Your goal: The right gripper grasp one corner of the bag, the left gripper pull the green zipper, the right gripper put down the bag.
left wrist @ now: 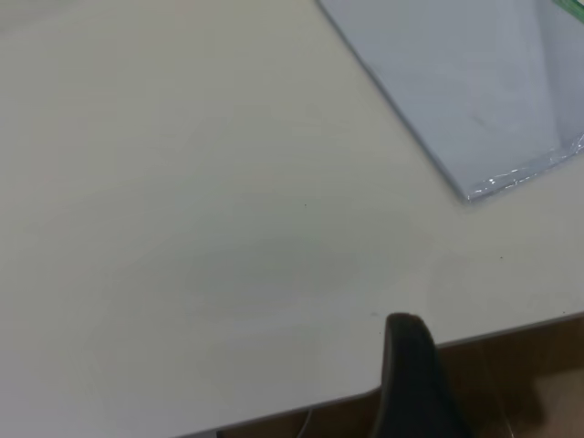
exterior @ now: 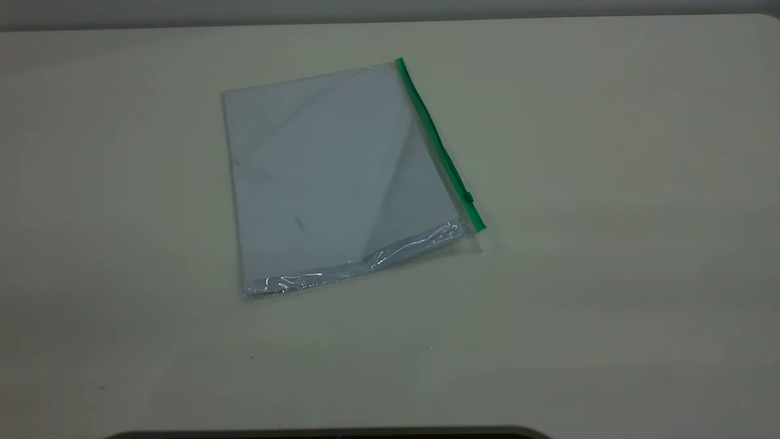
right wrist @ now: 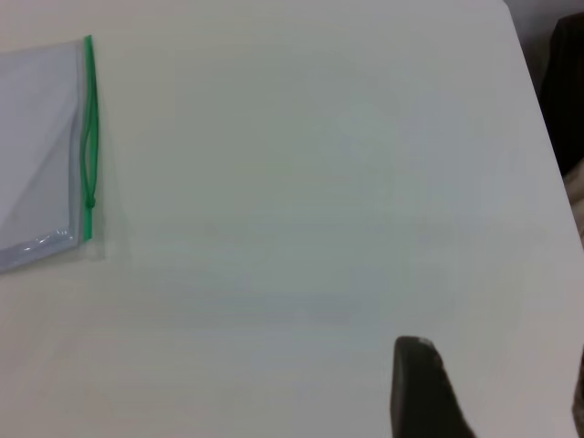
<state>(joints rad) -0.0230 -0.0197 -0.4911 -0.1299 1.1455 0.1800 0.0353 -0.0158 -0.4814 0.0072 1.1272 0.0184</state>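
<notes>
— What's on the table [exterior: 609,274] from where you stand?

— From the outside camera, just the bag [exterior: 329,183], lying flat a little left of the middle of the pale tabletop. It's a clear pouch with a bluish-white sheet inside, and shiny wrinkles run along its near edge. The green zipper [exterior: 440,144] runs down its right-hand edge, with the small slider tab [exterior: 469,197] close to the near end. The corner of the bag [exterior: 479,224] tipped in green points toward the near right. Neither arm shows in this view.

— And the left wrist camera?

— One dark fingertip of the left gripper [left wrist: 415,379] pokes in, over the table's edge and well apart from the bag [left wrist: 474,82]. A plain clear corner of the pouch, glinting along its wrinkled edge, is the nearest part to it. Only that one finger is visible, but the jaws are open. It holds nothing.

— The right wrist camera?

— Much the same: two black fingertips of the right gripper [right wrist: 422,388] above bare tabletop, well apart from the bag [right wrist: 36,155]. The green zipper [right wrist: 88,137] faces that side, its slider [right wrist: 90,203] near the green-tipped corner [right wrist: 88,233]. That gripper's jaws are partly open.
</notes>
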